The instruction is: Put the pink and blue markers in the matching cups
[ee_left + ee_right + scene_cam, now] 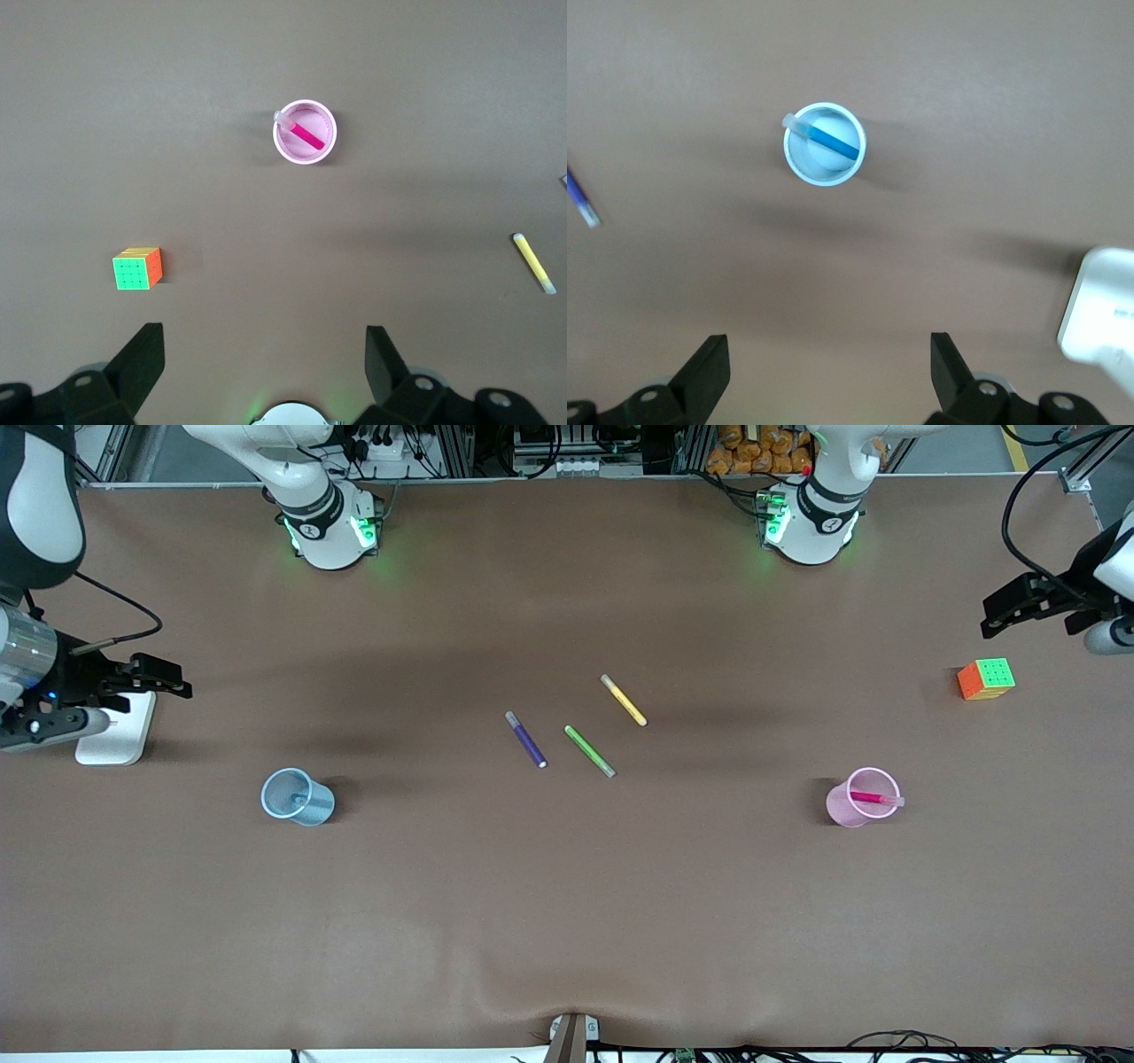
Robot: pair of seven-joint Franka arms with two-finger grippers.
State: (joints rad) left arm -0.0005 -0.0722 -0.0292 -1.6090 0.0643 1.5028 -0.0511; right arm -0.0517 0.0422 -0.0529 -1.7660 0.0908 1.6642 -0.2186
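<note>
The pale pink cup (837, 804) (304, 161) stands toward the left arm's end of the table. The pink marker (873, 799) (307, 135) leans inside it, its pale end over the rim. Toward the right arm's end stands the light blue cup (319, 808) (824, 180) with the blue marker (300, 800) (835, 143) in it. My left gripper (1001, 613) (264, 335) hangs open and empty over the table edge near a cube. My right gripper (177, 676) (829, 341) hangs open and empty beside a white stand.
A purple pen (525, 739) (582, 199), a green pen (589, 750) and a yellow pen (623, 699) (534, 263) lie mid-table between the cups. A colourful cube (986, 678) (137, 267) sits at the left arm's end, a white stand (116, 729) (1103, 310) at the right arm's end.
</note>
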